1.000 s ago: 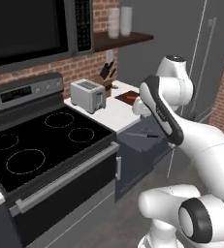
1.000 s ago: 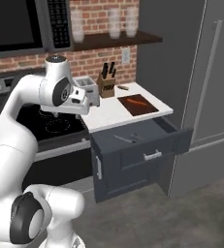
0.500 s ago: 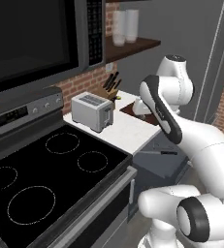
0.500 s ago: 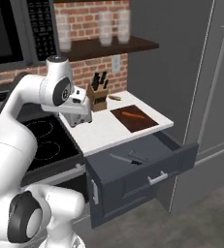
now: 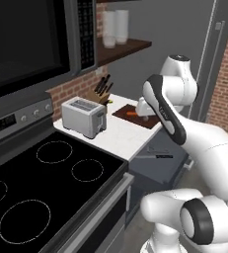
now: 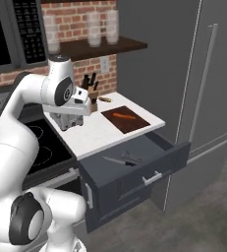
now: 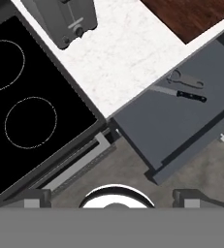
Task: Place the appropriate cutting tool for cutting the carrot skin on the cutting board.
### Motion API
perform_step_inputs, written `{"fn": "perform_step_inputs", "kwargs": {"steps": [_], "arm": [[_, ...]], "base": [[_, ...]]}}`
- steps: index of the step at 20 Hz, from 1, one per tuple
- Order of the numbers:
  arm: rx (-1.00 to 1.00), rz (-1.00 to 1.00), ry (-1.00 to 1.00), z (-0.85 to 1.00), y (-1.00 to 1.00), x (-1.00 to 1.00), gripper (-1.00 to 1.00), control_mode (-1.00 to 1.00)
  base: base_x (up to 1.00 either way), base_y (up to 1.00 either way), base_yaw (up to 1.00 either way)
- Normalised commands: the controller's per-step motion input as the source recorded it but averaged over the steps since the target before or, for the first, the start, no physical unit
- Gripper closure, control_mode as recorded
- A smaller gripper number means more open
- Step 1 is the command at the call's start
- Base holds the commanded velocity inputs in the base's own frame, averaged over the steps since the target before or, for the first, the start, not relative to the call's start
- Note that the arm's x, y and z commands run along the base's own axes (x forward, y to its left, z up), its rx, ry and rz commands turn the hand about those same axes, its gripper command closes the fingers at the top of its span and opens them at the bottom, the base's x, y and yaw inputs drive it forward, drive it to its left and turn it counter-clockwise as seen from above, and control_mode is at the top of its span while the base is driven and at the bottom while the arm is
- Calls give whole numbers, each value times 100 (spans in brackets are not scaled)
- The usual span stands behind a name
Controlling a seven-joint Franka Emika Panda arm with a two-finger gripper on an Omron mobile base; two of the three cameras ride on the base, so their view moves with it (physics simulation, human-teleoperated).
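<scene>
The cutting tool point(image 7: 184, 80), a slim grey peeler, lies in the open drawer point(image 7: 167, 126) beside a black-handled knife point(image 7: 180, 94); the peeler point(image 6: 132, 157) also shows from the right. The carrot point(image 6: 124, 116) rests on the dark reddish cutting board point(image 6: 134, 125) at the counter's right end, and board point(image 5: 128, 118) and carrot point(image 5: 131, 113) show from the left too. My gripper point(image 6: 68, 123) hangs open and empty above the floor, in front of the counter, well above the drawer. In the hand view the gripper point(image 7: 113, 197) has its tips far apart.
A silver toaster point(image 5: 83, 117) stands on the white counter point(image 6: 98, 130) next to the black stove point(image 5: 46, 183). A knife block point(image 6: 89, 89) is at the brick wall. The drawer front point(image 6: 139, 184) juts out toward the grey fridge point(image 6: 193, 88).
The whole picture has shifted: the base has driven, so counter and drawer now look nearer. The arm keeps its raised pose and the gripper stays open.
</scene>
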Motion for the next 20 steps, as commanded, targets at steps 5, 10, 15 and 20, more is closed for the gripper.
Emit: {"fn": "perform_step_inputs", "kwargs": {"steps": [5,10,15,20], "arm": [[0,0,0,0,0,0,-100,100],[0,0,0,0,0,0,-100,100],[0,0,0,0,0,0,-100,100],[0,0,0,0,0,0,-100,100]], "base": [[11,0,-16],[4,2,-3],[3,0,0],[3,0,0]]}}
